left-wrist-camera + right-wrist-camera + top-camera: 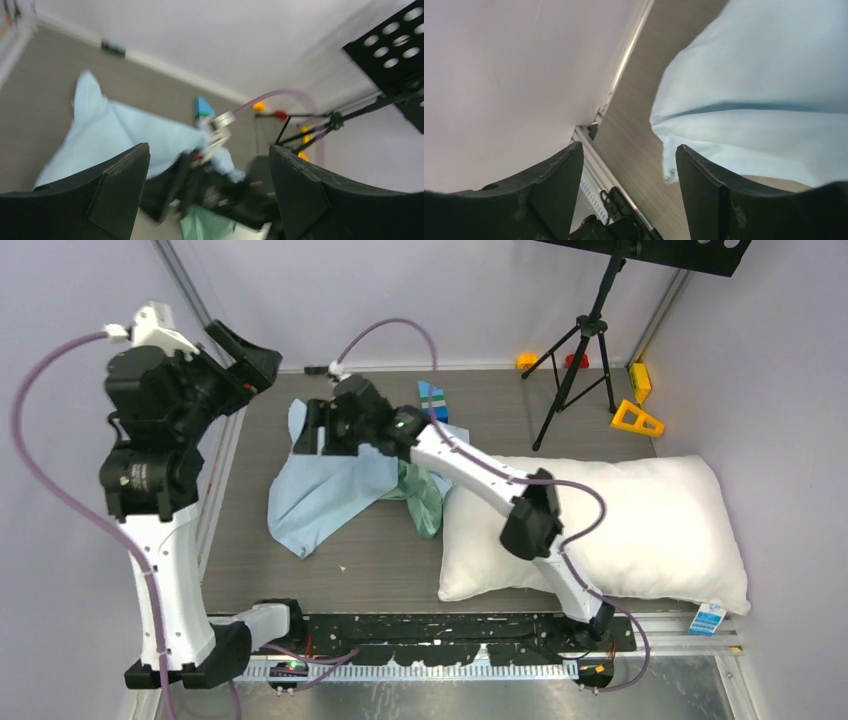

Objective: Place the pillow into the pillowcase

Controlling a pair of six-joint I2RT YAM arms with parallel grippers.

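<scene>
The white pillow (620, 525) lies at the right of the table, with its small blue tag (708, 618) at the near right corner. The pillowcase (325, 490) is crumpled left of it, light blue with a mint-green part (425, 502) against the pillow. My right gripper (308, 430) reaches over the pillowcase's far left edge. In the right wrist view my right gripper (629, 147) is open, with only table between its jaws and the pillowcase (764, 100) to its right. My left gripper (262, 358) is raised at the far left, open and empty. In the left wrist view my left gripper (209, 150) looks down on the pillowcase (115, 130).
A black tripod (580, 350) stands at the back right. Near it are a yellow triangle (637, 418), a yellow block (640, 380) and small orange and red blocks (527, 361). Blue-green blocks (433, 398) lie behind the pillowcase. A metal rail (596, 170) runs along the table's left edge.
</scene>
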